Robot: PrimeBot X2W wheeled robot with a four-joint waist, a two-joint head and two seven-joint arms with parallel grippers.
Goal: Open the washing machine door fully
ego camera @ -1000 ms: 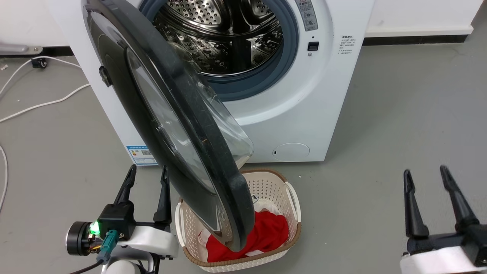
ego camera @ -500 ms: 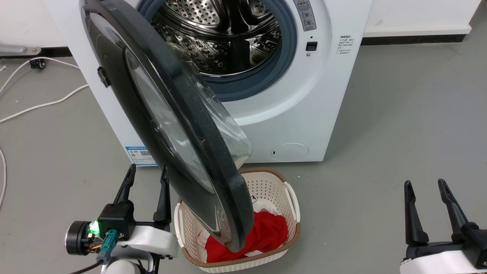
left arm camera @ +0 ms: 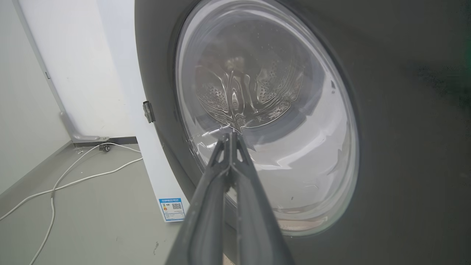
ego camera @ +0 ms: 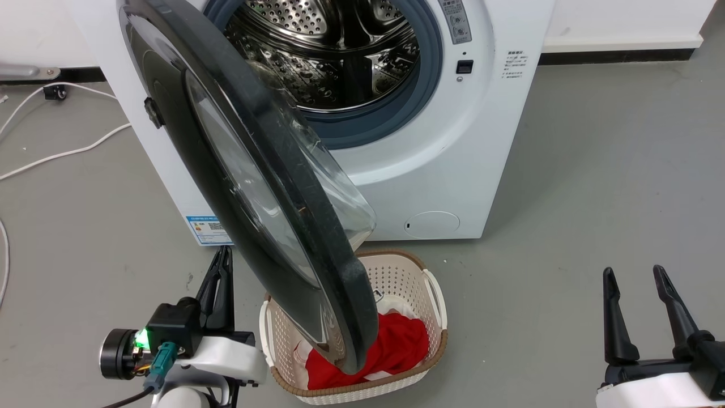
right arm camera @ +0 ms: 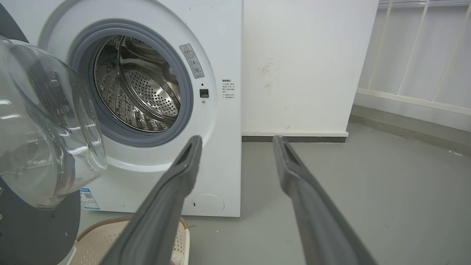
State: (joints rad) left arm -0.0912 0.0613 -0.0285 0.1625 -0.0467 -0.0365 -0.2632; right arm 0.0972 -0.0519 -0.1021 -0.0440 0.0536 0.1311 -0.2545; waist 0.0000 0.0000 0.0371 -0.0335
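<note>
The washing machine [ego camera: 453, 164] is a white front-loader whose steel drum [ego camera: 334, 51] is exposed. Its washing machine door [ego camera: 334, 272], black-rimmed with a bulging glass centre, stands partly swung out from the hinge on the left and overhangs a basket. My left gripper [ego camera: 224, 252] is shut on nothing, low and just left of the door's outer face. In the left wrist view its closed fingers [left arm camera: 232, 134] point at the door glass [left arm camera: 265, 121]; contact cannot be told. My right gripper [ego camera: 634, 272] is open at the lower right, well clear of the machine [right arm camera: 224, 48]; its gap [right arm camera: 237, 141] holds nothing.
A cream perforated laundry basket [ego camera: 408, 272] with red cloth [ego camera: 402, 345] sits on the floor under the door's free edge. White cables [ego camera: 56, 153] trail over the grey floor to the left of the machine. A white wall [right arm camera: 301, 66] runs behind and to the right.
The left gripper's fingers have closed together from open. The right gripper sank slightly lower in the head view. The door stands as before.
</note>
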